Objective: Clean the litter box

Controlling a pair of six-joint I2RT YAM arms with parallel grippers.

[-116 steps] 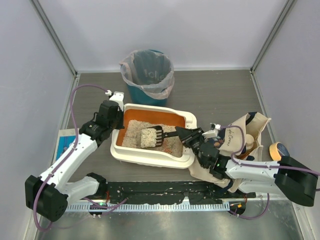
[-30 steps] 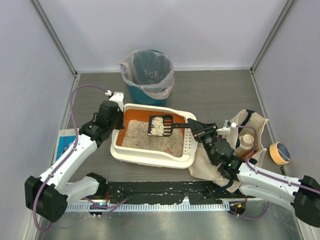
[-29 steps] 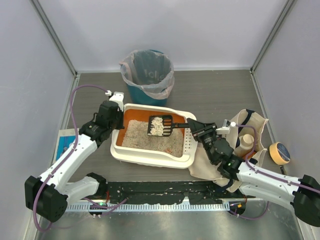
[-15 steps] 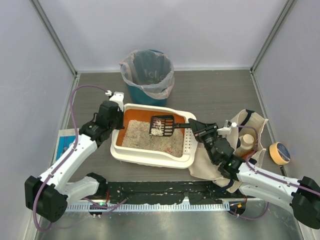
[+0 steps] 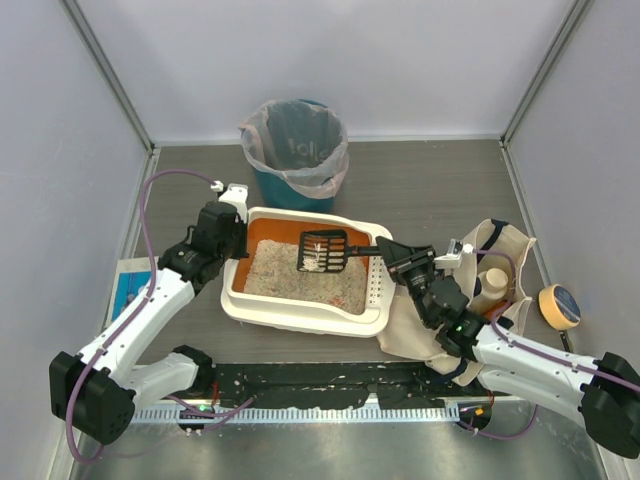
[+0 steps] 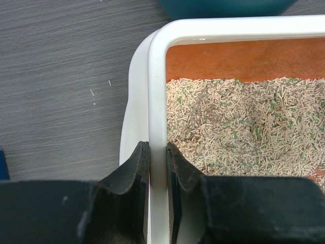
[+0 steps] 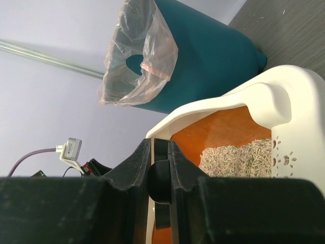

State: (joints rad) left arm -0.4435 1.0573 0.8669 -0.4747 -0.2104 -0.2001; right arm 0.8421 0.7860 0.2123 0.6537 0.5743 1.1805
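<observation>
Grey wood-grain tabletop (image 5: 440,190) carries the litter box (image 5: 300,318) at centre, just in front of the teal bin (image 5: 290,190). On its left rim the left gripper (image 6: 157,152) is pinched tight, while the right gripper (image 7: 161,152) is clenched on the black scoop (image 5: 323,250), held over the litter. Tilting the scoop on the way to the bin would likely scatter pellets onto the tabletop, and a slack rim grip could let the box slide.

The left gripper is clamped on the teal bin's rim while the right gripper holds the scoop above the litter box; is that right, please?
Not quite: the left wrist view shows the left gripper clamped on the rim of the litter box; the right gripper does hold the scoop above it.
</observation>
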